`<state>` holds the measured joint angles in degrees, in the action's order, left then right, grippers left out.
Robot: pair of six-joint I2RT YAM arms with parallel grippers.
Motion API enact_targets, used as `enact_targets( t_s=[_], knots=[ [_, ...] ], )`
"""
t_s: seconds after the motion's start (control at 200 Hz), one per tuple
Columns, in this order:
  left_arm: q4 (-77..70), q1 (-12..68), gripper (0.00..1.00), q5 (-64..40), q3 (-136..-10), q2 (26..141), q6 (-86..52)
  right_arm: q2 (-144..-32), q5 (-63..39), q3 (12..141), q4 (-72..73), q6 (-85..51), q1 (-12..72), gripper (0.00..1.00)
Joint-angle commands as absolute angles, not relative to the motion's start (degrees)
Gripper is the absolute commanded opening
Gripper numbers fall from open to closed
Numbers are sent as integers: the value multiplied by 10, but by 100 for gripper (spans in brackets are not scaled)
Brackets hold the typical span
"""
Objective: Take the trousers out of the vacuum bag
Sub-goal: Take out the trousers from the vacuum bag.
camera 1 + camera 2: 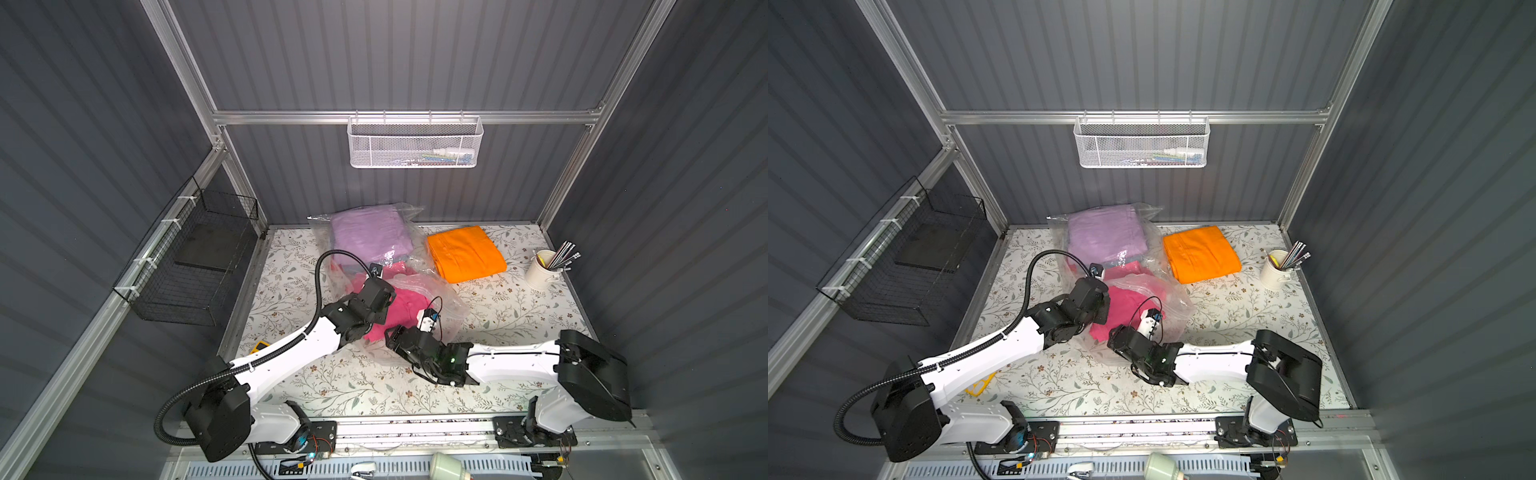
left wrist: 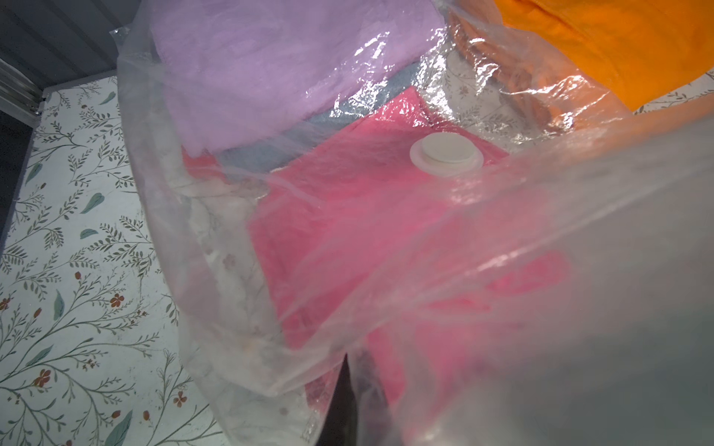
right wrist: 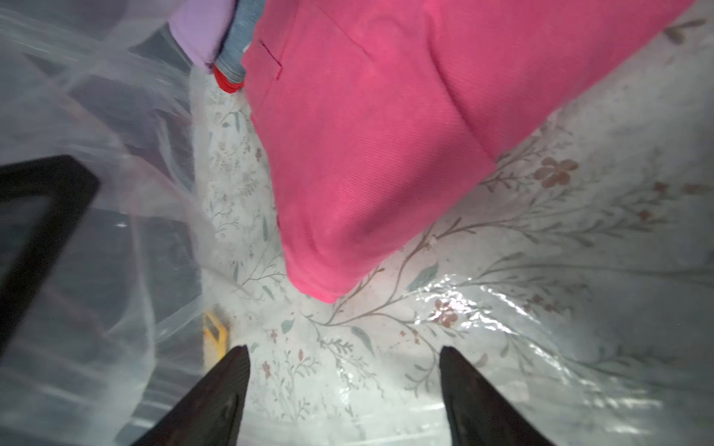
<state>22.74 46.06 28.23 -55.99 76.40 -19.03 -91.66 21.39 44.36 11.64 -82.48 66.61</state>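
Observation:
The vacuum bag (image 1: pixel 440 291) (image 1: pixel 1177 301) lies crumpled mid-table, its white valve disc (image 2: pixel 446 152) on top. Inside it the lilac trousers (image 1: pixel 370 237) (image 2: pixel 270 69) lie on top of the light blue trousers (image 2: pixel 347 116) and the red trousers (image 3: pixel 228 83). The hot pink trousers (image 1: pixel 409 301) (image 3: pixel 386 135) lie near the bag's mouth. The orange trousers (image 1: pixel 465 253) (image 1: pixel 1200 253) sit folded on the table outside the bag. My left gripper (image 2: pixel 347 363) is shut on the bag's upper plastic sheet. My right gripper (image 3: pixel 344 349) is open inside the mouth, just short of the hot pink trousers.
A white cup of pens (image 1: pixel 542 270) stands at the right edge. A black wire basket (image 1: pixel 195 266) hangs on the left wall, and a white mesh basket (image 1: pixel 415 143) hangs on the back rail. A yellow object (image 1: pixel 259 347) lies beside the left arm.

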Motion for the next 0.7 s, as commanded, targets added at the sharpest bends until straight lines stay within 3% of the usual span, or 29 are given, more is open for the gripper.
enact_targets(
  t_s=[0.0,0.42,0.61,0.695],
  knots=[
    [225,458,0,274,-572,758,-178,-937,206,459,131,-820,655,78],
    [226,458,0,275,-559,747,-191,-998,199,486,158,-820,597,84],
    [231,458,0,274,-556,740,-196,-1039,187,516,164,-828,575,84],
    [232,458,0,276,-553,737,-199,-1056,192,528,163,-828,571,79]
  ],
)
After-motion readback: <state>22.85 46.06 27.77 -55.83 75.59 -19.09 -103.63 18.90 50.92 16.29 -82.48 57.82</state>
